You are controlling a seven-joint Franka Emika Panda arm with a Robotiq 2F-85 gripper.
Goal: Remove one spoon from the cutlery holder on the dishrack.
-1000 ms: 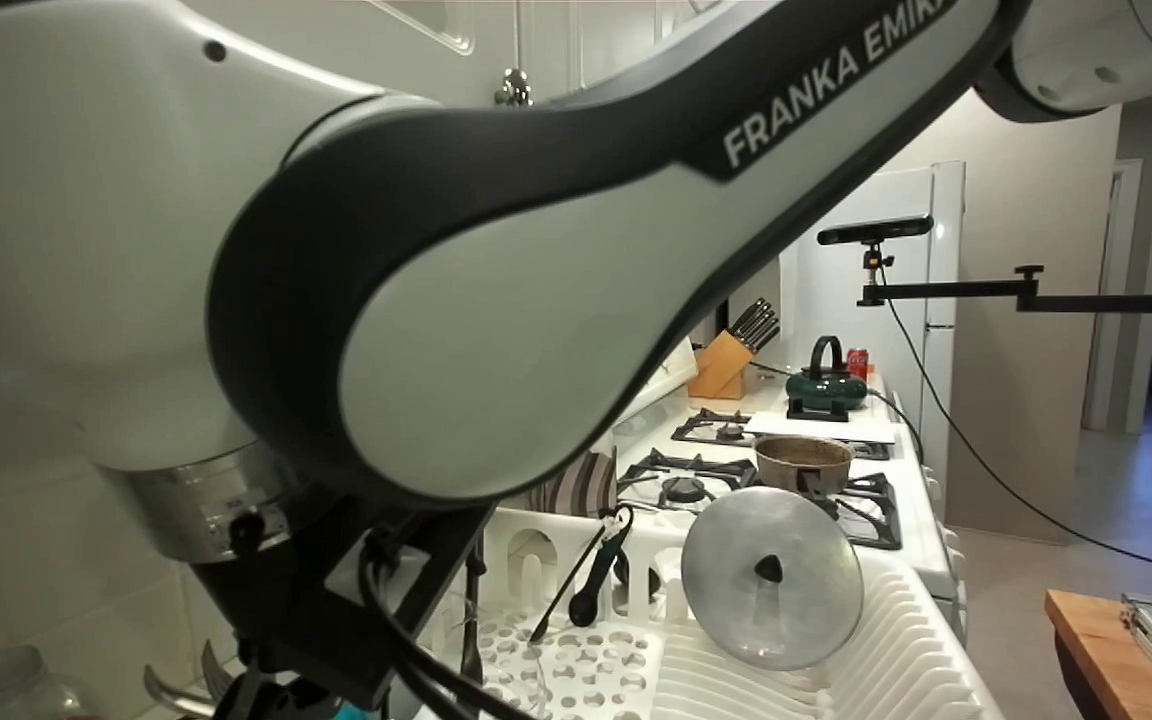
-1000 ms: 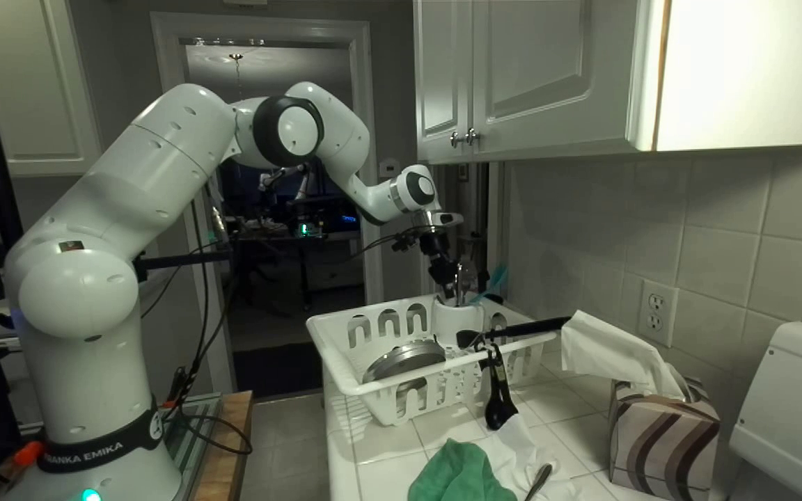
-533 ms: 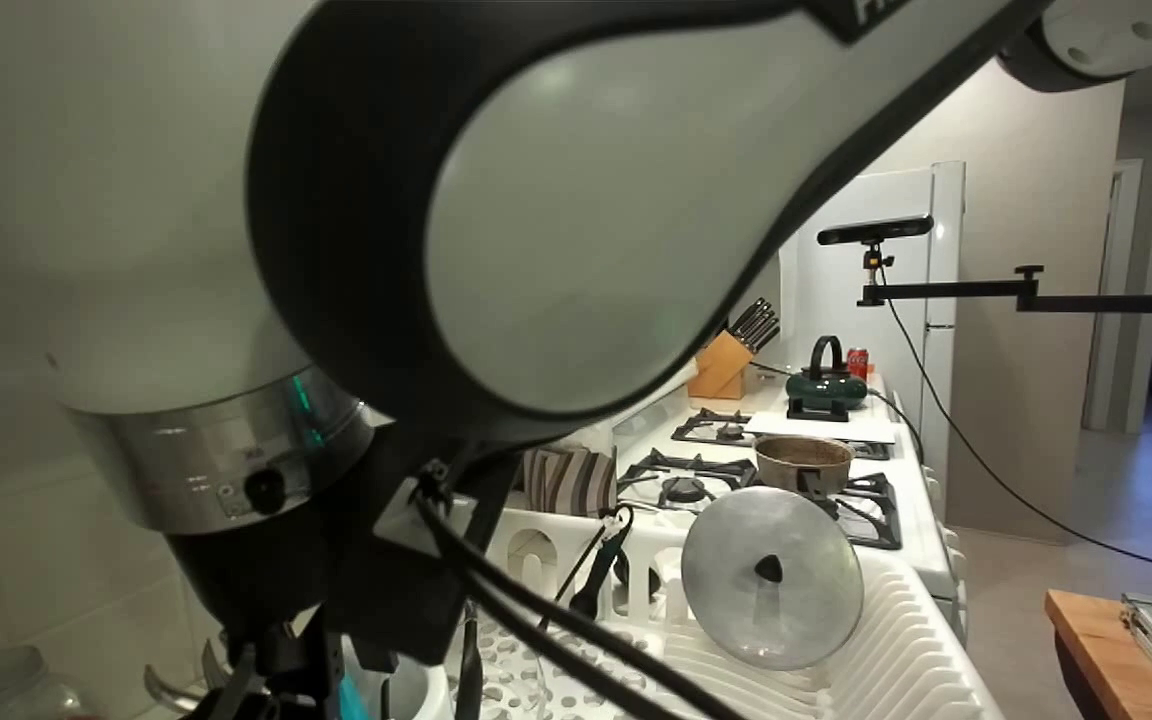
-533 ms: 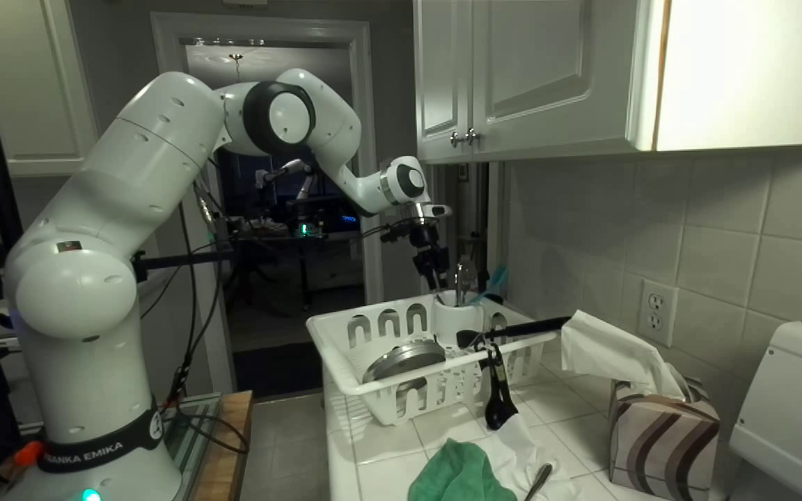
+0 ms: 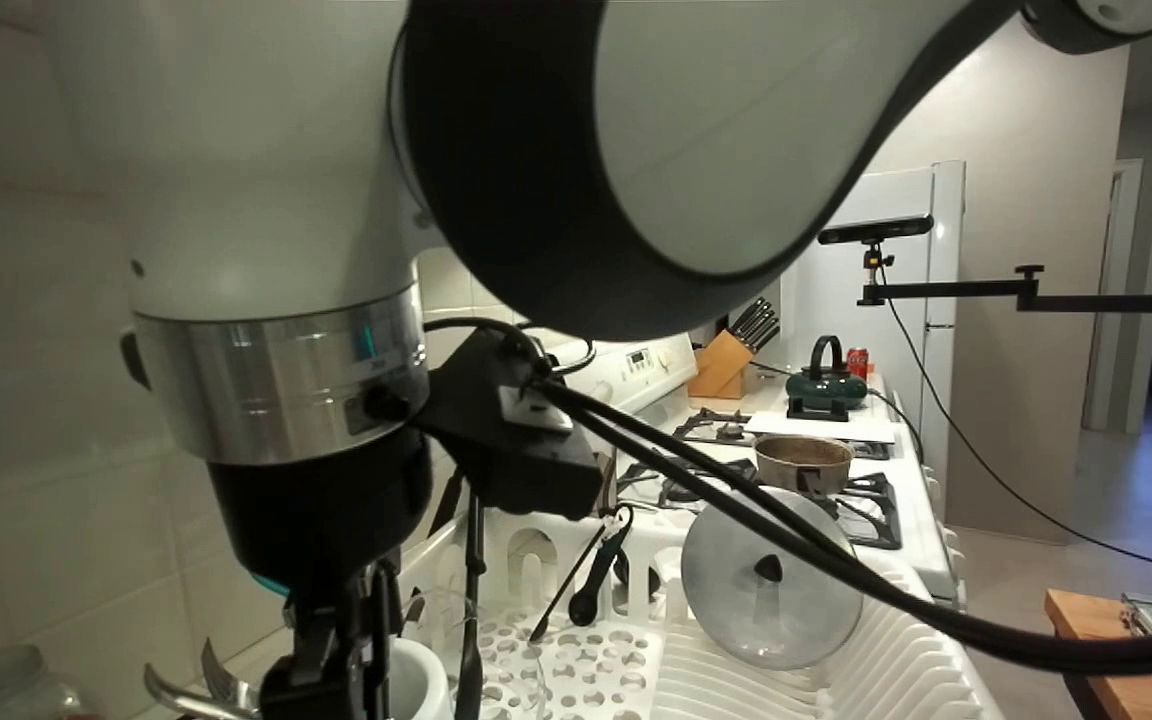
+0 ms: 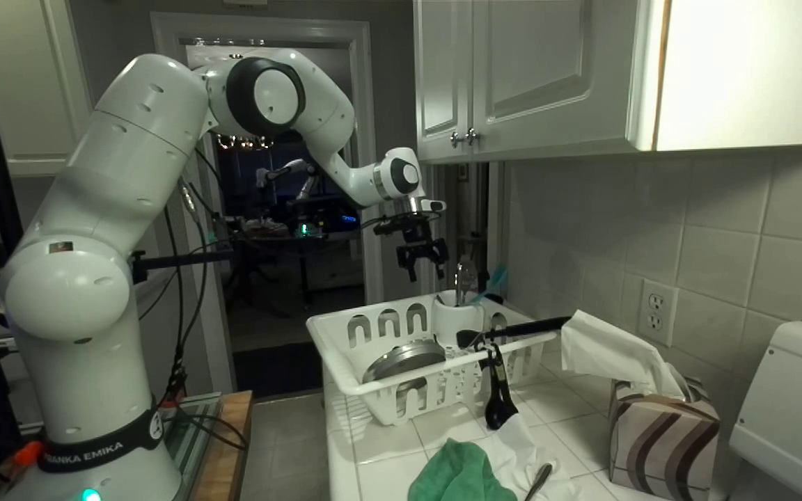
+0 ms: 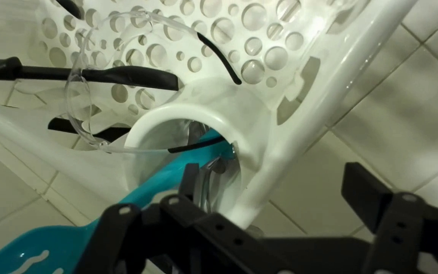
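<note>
the cutlery holder [image 6: 457, 321] stands upright, mouth upward.

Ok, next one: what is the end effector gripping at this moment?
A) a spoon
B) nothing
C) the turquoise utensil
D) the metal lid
B: in an exterior view the end effector has its jaws spread wide with nothing between them, and in the wrist view the turquoise utensil slants out of the cutlery holder.

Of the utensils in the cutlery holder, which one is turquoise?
The slotted utensil leaning out of the cutlery holder; its turquoise handle and head set it apart from the silvery metal utensils sharing the holder.
</note>
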